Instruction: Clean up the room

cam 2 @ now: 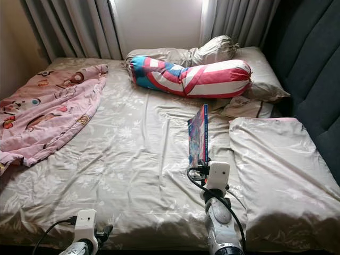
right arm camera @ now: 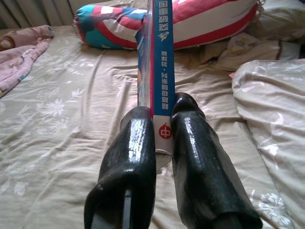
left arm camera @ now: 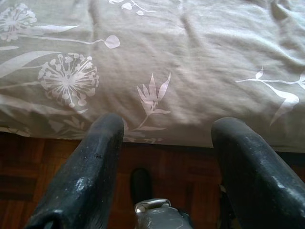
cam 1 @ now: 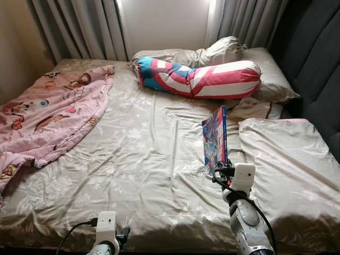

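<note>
Right wrist view showed the right gripper [right arm camera: 162,126] clamped on a thin blue-spined book with a colourful cover [right arm camera: 155,71], its two black fingers [right arm camera: 136,148] pressed against either face near the lower end of the spine, where a red-and-white mark sat. The book stood upright on its edge above the beige floral bedsheet [cam 1: 143,159], roughly at the middle of the bed, just beside the edge of a folded beige quilt [cam 1: 287,159] that lay on the robot's right.

In the head views, the right arm reached up from the foot of the bed to the book's near end. Beyond the book, a long bolster pillow in red, white and blue stripes [cam 1: 199,78] lay across the head of the bed, with crumpled beige pillows [cam 1: 223,50] behind and beside it. A pink blanket printed with cartoon figures [cam 1: 50,114] was spread over the far left part of the mattress, draping down the side. Grey curtains [cam 1: 79,26] hung behind the bed on both sides of a bright window, and a dark padded headboard [cam 1: 313,64] ran along the right.

The left gripper [left arm camera: 167,129] hung low at the foot of the bed, its fingers spread apart and holding nothing, with the sheet's edge and a dark wooden floor [left arm camera: 28,162] beneath it.
</note>
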